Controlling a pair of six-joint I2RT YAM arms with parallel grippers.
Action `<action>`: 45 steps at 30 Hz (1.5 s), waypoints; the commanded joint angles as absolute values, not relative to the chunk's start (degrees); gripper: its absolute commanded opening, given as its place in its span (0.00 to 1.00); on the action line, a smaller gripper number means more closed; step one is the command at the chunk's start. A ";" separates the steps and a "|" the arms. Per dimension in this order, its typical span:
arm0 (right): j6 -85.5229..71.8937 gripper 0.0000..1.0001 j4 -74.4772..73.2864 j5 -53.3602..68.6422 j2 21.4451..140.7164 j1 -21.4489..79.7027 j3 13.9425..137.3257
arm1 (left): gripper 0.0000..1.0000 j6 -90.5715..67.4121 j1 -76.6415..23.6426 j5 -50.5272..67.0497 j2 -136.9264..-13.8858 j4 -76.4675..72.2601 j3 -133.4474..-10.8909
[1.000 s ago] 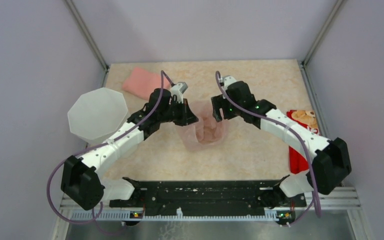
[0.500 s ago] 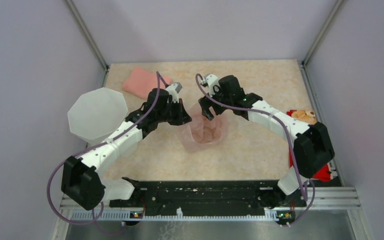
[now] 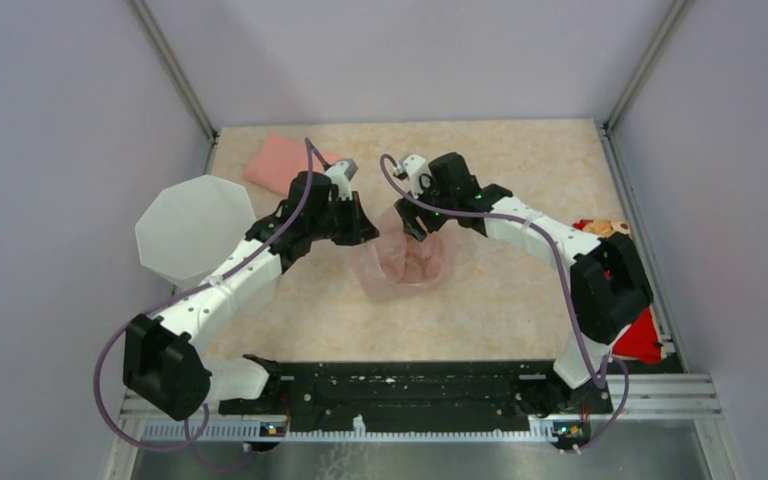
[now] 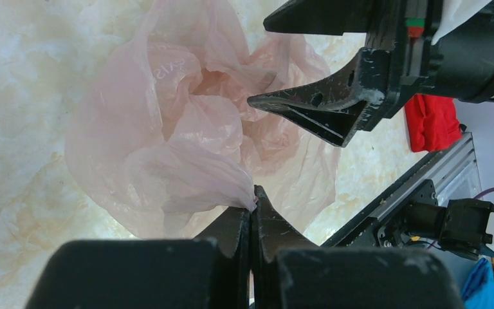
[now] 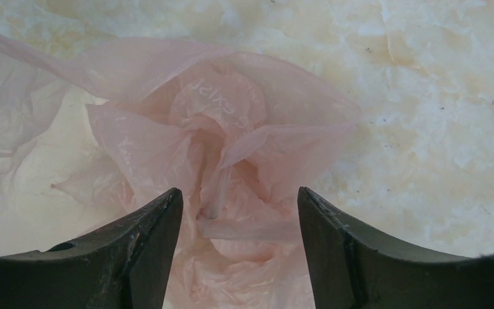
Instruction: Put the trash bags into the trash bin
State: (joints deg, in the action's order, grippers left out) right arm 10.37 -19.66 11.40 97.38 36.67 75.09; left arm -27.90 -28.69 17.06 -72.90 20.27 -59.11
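Basically, the thin translucent pale pink plastic film bag sits crumpled and open-mouthed on the beige marbled desk, about mid-desk, between the two arms. Left claw is clenched tight on a pinch of the bag's rim film, on the bag's left side; the film bunches up right at its tips. Right claw is released, fingers spread wide, hanging over the bag's crumpled middle with folds of film between the two fingers. Nothing is clamped there, and whether the fingers touch the film cannot be told. The left wrist view shows the same: both right fingers apart above the bag mouth.

The white translucent plastic bin with the faceted many-sided rim stands at the desk's left edge, well apart from the bag, beside the left arm. Bag not in the bin.

Folded salmon-pink cloth lies at the far left of the desk. Red packet is at the right edge, partly hidden by the right arm.
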 commanded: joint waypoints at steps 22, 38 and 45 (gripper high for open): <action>-13.59 0.00 -32.31 -5.85 80.48 33.55 82.47 | 0.00 -27.16 -27.82 19.23 -74.01 19.14 -68.85; -19.39 0.09 -27.03 -0.39 78.90 34.17 67.95 | 0.00 -29.11 -27.73 22.41 -79.72 13.73 -61.27; -14.90 0.57 -27.41 -2.31 80.64 34.15 70.75 | 0.00 -28.87 -27.18 22.47 -81.28 13.48 -62.15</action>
State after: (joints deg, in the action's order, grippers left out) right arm -18.33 -29.54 -1.10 79.70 34.00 67.18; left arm -28.82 -27.55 22.04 -80.53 16.60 -61.32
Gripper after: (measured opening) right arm 0.456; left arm 0.007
